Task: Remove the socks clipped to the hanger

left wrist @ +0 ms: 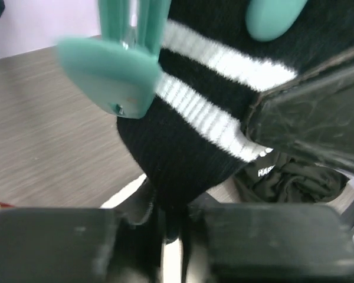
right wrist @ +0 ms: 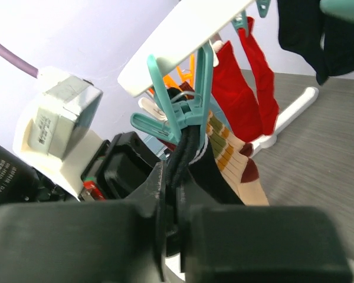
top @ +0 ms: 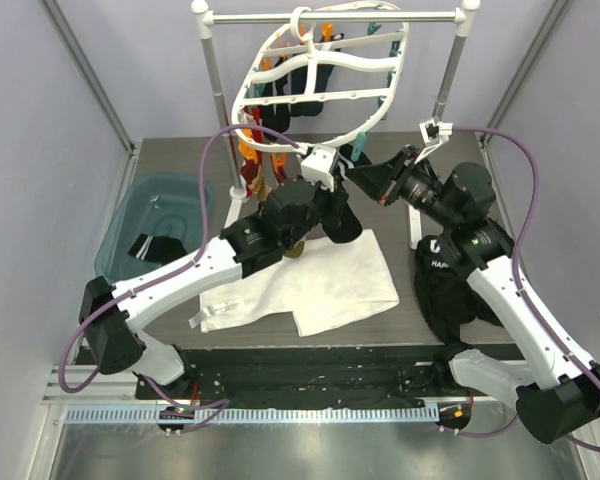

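Observation:
The white oval hanger (top: 340,62) hangs tilted from the rail, with red, tan striped and dark socks (top: 285,90) clipped round it. A black sock with a white-striped cuff (left wrist: 183,153) hangs from a teal clip (left wrist: 115,76) on the near rim. My left gripper (left wrist: 171,227) is shut on the sock just below its striped cuff; in the top view (top: 342,225) it sits below the hanger. My right gripper (right wrist: 180,188) is shut on the same sock (right wrist: 186,150) just under its teal clip (right wrist: 186,112). Red socks (right wrist: 248,88) and a tan striped sock (right wrist: 239,162) hang behind.
The grey rail (top: 330,17) stands on two upright poles (top: 218,100). A teal bin (top: 120,235) at the left holds a dark sock (top: 145,247). A white cloth (top: 310,285) lies mid-table. A black garment (top: 445,285) lies at the right.

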